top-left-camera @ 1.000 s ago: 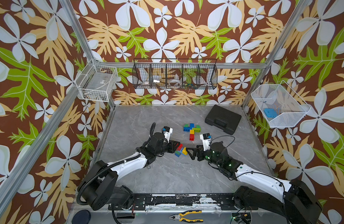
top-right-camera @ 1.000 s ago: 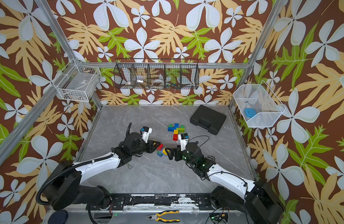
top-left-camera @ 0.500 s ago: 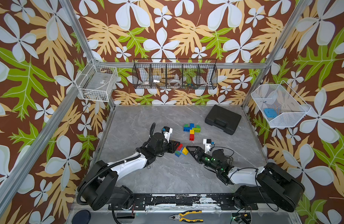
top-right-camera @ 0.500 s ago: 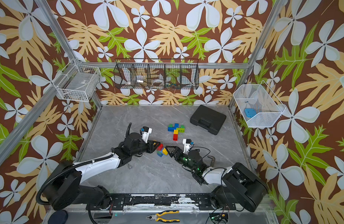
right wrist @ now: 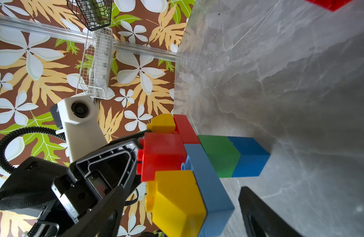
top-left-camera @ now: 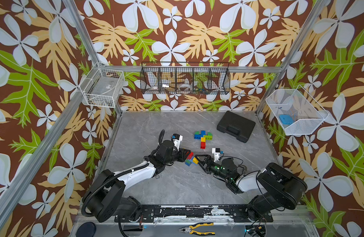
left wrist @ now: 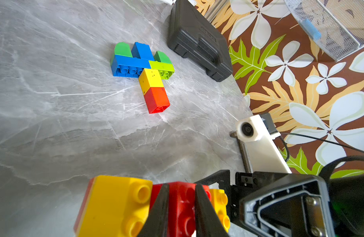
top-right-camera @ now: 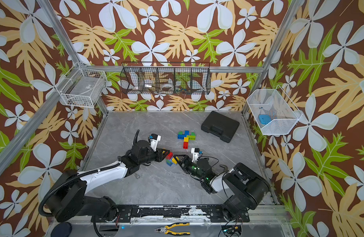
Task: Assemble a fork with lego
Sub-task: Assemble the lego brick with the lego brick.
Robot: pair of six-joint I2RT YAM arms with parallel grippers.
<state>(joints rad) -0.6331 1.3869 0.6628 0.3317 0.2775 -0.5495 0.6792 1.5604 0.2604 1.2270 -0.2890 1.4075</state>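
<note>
A lego cluster [top-left-camera: 189, 159] of red, yellow, blue and green bricks hangs just above the table between both arms. My left gripper [left wrist: 181, 185] is shut on its red brick [left wrist: 181, 211], with yellow bricks [left wrist: 115, 203] on either side. My right gripper [right wrist: 182, 190] is open, its fingers [right wrist: 251, 205] straddling the cluster's yellow brick [right wrist: 177, 203] and grey-blue brick [right wrist: 210, 184] with gaps on both sides. A second lego build [top-left-camera: 203, 137], a T of blue and green with a yellow and red stem, lies flat farther back, also in the left wrist view [left wrist: 143, 67].
A black case [top-left-camera: 235, 126] lies at the back right. Pliers [top-left-camera: 197, 228] rest on the front rail. A black wire rack [top-left-camera: 185, 81] and a white wire basket [top-left-camera: 103, 90] hang on the walls. A white mesh basket [top-left-camera: 296, 115] holds a light-blue block.
My right arm has folded down and its gripper has slid left, around the cluster's yellow end. Its jaws have narrowed slightly. The left arm has not moved.
</note>
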